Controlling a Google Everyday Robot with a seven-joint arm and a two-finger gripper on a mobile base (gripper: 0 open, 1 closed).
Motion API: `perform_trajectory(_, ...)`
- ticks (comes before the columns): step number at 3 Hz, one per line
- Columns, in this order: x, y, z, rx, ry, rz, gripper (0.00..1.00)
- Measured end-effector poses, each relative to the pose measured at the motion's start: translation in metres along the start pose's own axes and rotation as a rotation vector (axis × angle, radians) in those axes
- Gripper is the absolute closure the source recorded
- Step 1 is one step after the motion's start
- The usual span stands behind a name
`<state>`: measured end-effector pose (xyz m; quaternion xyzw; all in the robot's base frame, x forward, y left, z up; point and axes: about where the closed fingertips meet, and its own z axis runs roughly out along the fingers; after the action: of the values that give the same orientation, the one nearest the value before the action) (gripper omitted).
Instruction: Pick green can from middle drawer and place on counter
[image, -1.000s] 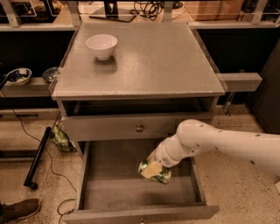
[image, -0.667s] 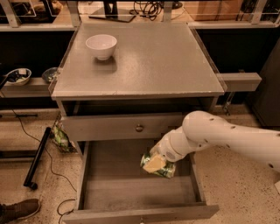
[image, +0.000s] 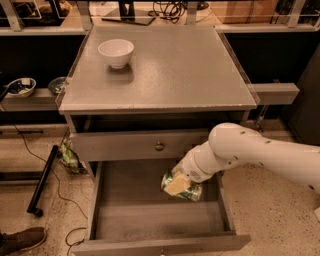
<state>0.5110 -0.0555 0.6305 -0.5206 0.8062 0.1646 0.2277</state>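
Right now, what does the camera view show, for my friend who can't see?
The robot's gripper grips the green can inside the open middle drawer. Above, a white bowl sits on the counter.

- speckled stone-look floor (image: 280, 220), dim warm light
- dark left shelf (image: 35, 102) holding a couple of small dishes (image: 20, 86), right shelf (image: 274, 92) empty
- black pole (image: 42, 181) lying at left, brown shoe (image: 20, 239) in the corner
- gripper (image: 179, 185) low right of centre, clamped on green can (image: 194, 193)

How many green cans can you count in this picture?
1. The green can is at the gripper, over the open middle drawer's right side. Another could be hidden behind the arm.
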Motion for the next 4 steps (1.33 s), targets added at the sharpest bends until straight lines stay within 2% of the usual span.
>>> perform_trajectory(2,-0.019,-0.012,-0.075,0.104,0.053,-0.041,1.00)
perform_trajectory(3,-0.041,-0.033,-0.113,0.178,0.040,-0.068,1.00)
perform_trajectory(4,-0.083,-0.079,-0.149,0.292,0.019,-0.097,1.00)
